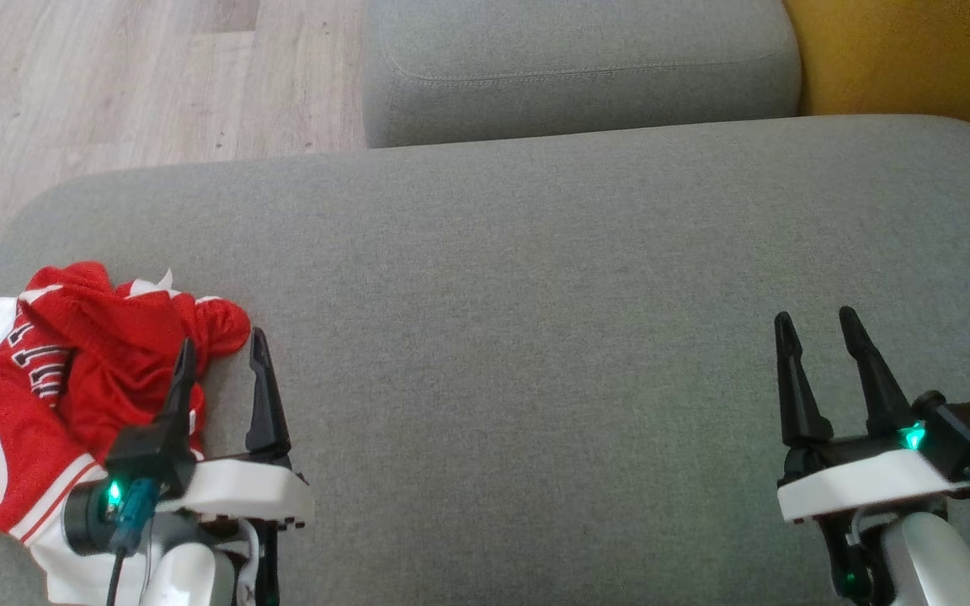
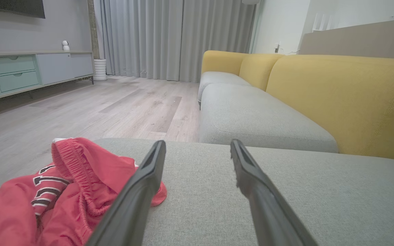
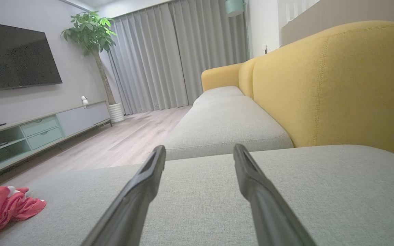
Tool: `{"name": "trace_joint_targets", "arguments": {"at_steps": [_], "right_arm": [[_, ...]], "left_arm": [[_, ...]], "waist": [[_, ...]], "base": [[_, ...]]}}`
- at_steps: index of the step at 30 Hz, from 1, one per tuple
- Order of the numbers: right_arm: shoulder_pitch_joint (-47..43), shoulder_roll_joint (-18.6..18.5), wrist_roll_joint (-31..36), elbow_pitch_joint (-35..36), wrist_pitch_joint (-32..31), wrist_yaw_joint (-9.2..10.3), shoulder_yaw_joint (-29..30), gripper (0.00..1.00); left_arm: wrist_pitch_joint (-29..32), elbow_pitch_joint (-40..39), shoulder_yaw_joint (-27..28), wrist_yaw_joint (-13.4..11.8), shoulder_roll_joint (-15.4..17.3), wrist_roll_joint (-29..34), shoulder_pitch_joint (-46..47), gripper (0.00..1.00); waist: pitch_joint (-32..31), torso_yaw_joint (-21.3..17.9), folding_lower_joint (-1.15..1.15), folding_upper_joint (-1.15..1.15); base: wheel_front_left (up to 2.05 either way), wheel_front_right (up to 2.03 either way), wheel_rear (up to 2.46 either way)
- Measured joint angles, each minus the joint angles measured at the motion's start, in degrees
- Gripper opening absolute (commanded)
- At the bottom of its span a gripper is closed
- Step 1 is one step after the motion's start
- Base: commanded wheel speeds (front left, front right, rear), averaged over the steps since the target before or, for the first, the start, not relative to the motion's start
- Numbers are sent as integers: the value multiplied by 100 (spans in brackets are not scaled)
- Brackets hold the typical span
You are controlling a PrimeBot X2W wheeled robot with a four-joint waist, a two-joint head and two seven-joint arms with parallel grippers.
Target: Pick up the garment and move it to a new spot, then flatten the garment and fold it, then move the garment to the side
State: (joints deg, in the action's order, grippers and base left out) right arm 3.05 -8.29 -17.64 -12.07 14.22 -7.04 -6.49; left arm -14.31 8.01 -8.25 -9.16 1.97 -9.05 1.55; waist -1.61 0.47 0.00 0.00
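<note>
Your left gripper (image 1: 224, 337) has its two dark tapered fingers spread, nothing between them. The garment (image 1: 89, 353) lies crumpled just to the left of this claw. In the head view its red edge runs under the claw's left finger; you cannot tell whether they touch.

Garment material: thin red fabric with white side panels and red-and-white striped trim. A gathered elastic band shows in the left wrist view.

Writing: black block characters outlined in white, folded into the creases. You cannot read them.

Your right gripper (image 1: 815, 316) is also spread and holds nothing. The garment is well apart from it, far to its left.

Both claws hover over a grey seat cushion (image 1: 535, 337) of coarse woven cloth with rounded corners. Ahead of the fingertips sits a second grey cushion (image 1: 578, 67) with a stitched seam. To the right of the right claw rises a yellow backrest (image 1: 898, 59), and pale wood-grain floor (image 1: 114, 84) lies ahead and left of the left claw.
</note>
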Motion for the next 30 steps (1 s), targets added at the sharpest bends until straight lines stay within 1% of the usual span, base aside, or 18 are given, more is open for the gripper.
{"name": "trace_joint_targets", "arguments": {"at_steps": [20, 30], "right_arm": [[0, 1, 1, -32, 1, -1, 10, 100], [0, 0, 0, -41, 2, -1, 27, 100]], "left_arm": [[0, 89, -7, -1, 1, -1, 0, 100], [0, 131, -29, -42, 1, -1, 16, 100]], "waist": [[18, -8, 0, 0], [37, 109, 0, 0]], "base": [[0, 0, 0], [0, 0, 0]]}}
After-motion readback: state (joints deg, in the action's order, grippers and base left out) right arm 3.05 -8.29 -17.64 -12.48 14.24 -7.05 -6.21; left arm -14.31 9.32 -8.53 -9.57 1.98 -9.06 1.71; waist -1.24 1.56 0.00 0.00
